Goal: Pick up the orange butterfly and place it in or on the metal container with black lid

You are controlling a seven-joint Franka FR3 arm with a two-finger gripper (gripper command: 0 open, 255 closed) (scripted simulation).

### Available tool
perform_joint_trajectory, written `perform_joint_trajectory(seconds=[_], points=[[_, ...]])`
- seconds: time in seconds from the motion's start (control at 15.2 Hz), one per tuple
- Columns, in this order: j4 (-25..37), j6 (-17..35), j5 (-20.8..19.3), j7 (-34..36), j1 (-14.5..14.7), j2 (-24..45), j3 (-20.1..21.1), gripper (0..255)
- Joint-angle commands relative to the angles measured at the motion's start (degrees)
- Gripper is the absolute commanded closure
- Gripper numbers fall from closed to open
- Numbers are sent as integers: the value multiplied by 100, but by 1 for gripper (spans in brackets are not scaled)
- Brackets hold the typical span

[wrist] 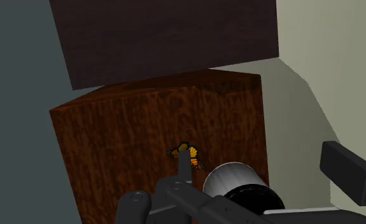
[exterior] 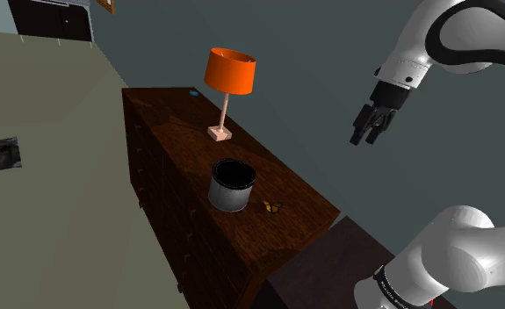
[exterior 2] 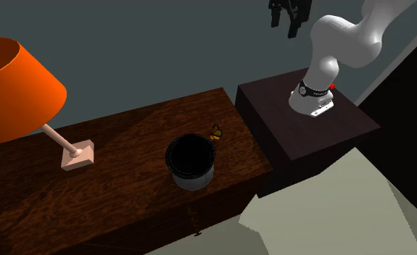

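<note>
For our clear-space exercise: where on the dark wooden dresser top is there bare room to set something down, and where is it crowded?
Bare: the dark wooden dresser top from its far end to the orange-shaded lamp, except for a small blue object near that end, and the strip between lamp and grey metal container. Crowded: the small orange butterfly lies close beside the container.

We see a dark wooden dresser (exterior: 176, 132) with drawer fronts down its side. On its top stand three things in a row: a lamp (exterior: 230, 72) with an orange shade on a pale square foot, a grey container (exterior: 231, 186) with a black rim, and, just beside that, a small orange butterfly (exterior: 272, 207) near the dresser's end.
</note>
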Motion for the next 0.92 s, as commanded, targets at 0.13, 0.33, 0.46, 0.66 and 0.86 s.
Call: perform_joint_trajectory(seconds=[0.13, 0.33, 0.46, 0.66, 0.86], points=[[-161, 340, -67, -152, 48, 264, -3, 0], [-351, 858, -165, -369, 114, 715, -5, 0], [-443, 1205, -228, -505, 157, 1050, -7, 0], [-528, 1722, -322, -697, 216, 1601, -4, 0], [-548, 2229, -415, -872, 267, 2203, 4, 0]])
